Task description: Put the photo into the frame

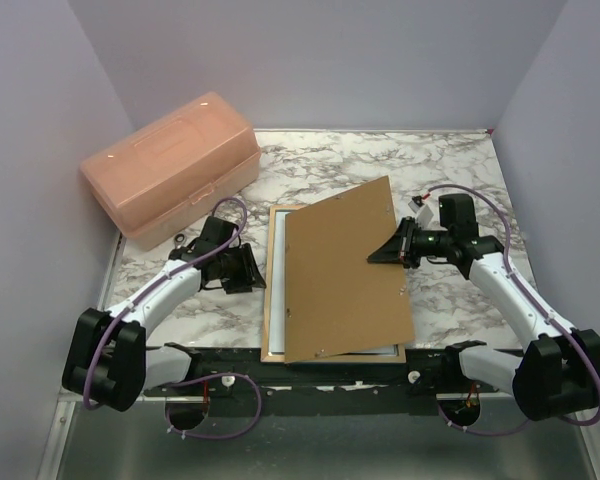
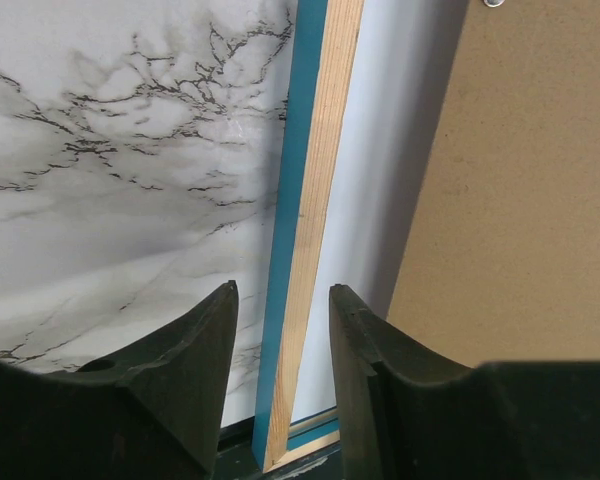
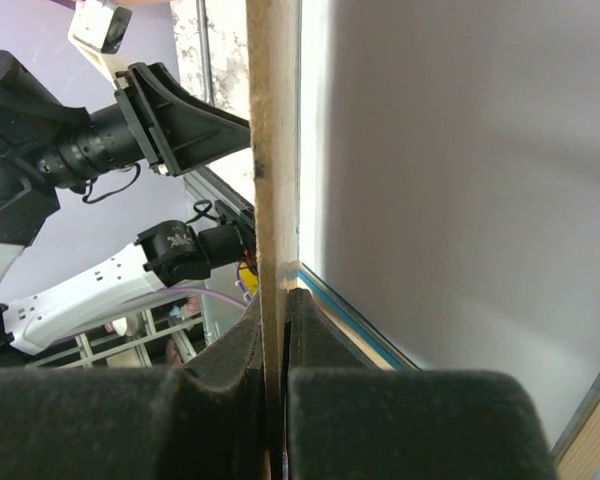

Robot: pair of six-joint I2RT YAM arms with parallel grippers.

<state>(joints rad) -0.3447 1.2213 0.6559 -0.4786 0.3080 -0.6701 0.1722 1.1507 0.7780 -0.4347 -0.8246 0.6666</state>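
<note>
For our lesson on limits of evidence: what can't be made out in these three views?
The photo: printed side, all views; it lies face down, only white reverse showing.
The frame: right rail, top view; the backing board covers it.
The orange box: contents, top view; lid shut, walls cloudy.

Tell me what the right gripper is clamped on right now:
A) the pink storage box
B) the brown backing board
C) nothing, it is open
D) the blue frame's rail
B: in the right wrist view the right gripper is shut on the thin edge of the brown backing board, and the top view shows it at that board's right edge.
</note>
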